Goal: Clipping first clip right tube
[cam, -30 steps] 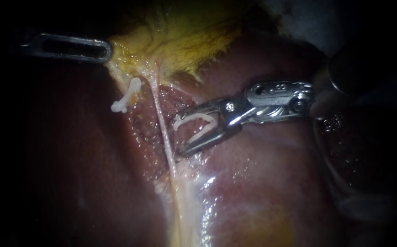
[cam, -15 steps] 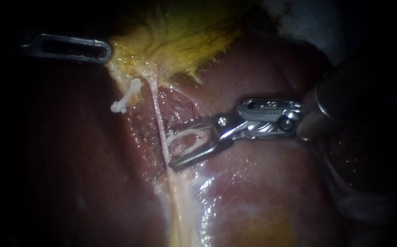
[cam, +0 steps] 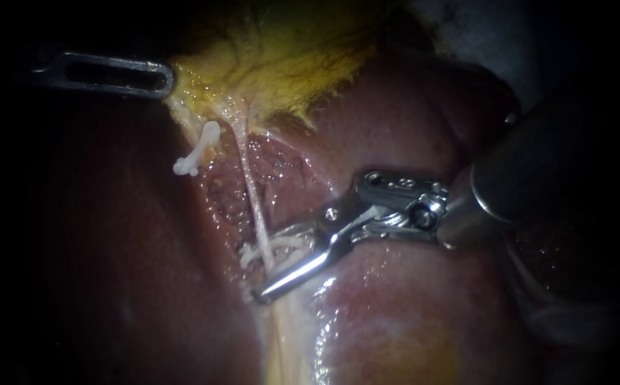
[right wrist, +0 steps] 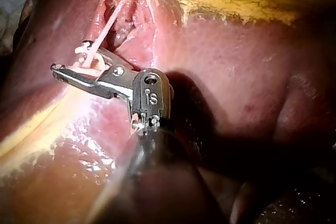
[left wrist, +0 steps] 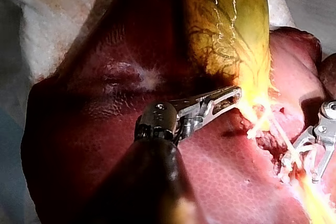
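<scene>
Jaws of the right instrument [cam: 256,274], holding an open white plastic clip [cam: 285,246], now straddle the thin pale tube [cam: 252,192] rather than flank it. Closure seems next; the left instrument [cam: 165,77] has its jaws clamped on the yellow gallbladder [cam: 274,64].

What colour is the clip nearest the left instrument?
White; the clip shows best in the endoscope view.

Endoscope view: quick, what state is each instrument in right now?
Left instrument: jaws shut on the gallbladder edge.
Right instrument: jaws open, holding an open clip that straddles the right tube.
</scene>
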You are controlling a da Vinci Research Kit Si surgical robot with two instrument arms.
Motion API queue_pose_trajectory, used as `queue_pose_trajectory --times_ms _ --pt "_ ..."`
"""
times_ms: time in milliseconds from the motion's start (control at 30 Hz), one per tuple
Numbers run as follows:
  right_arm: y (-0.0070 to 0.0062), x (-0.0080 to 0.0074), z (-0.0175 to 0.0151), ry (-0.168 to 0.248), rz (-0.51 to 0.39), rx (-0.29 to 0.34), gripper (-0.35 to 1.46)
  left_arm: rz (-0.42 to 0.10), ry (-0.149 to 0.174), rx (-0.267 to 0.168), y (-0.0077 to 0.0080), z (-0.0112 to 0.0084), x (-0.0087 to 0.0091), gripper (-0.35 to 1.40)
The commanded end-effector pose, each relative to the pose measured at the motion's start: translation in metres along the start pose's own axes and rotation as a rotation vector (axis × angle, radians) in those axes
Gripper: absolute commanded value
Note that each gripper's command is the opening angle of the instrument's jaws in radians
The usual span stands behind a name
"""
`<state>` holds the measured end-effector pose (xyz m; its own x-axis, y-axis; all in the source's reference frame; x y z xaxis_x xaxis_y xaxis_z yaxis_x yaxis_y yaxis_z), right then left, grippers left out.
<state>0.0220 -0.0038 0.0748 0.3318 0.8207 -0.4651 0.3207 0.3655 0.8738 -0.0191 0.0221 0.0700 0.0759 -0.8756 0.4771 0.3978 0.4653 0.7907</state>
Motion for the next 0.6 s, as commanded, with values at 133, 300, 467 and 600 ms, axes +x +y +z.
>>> queue_pose_trajectory --times_ms 133,300,467,600 --pt "-0.0003 -0.0014 0.0009 0.033 0.034 0.053 0.48 0.000 -0.001 -0.001 0.0000 0.0001 0.0000 -0.35" --pt "-0.0010 -0.0012 0.0018 0.070 0.046 0.073 0.45 0.001 -0.002 -0.003 -0.0001 0.0003 0.0001 -0.35" --pt "-0.0011 -0.0007 0.0021 0.075 0.054 0.074 0.38 0.001 -0.002 -0.003 -0.0001 0.0003 0.0001 -0.35" --pt "-0.0008 -0.0006 0.0020 0.079 0.072 0.068 0.25 0.001 -0.002 -0.003 -0.0001 0.0004 0.0001 -0.35"
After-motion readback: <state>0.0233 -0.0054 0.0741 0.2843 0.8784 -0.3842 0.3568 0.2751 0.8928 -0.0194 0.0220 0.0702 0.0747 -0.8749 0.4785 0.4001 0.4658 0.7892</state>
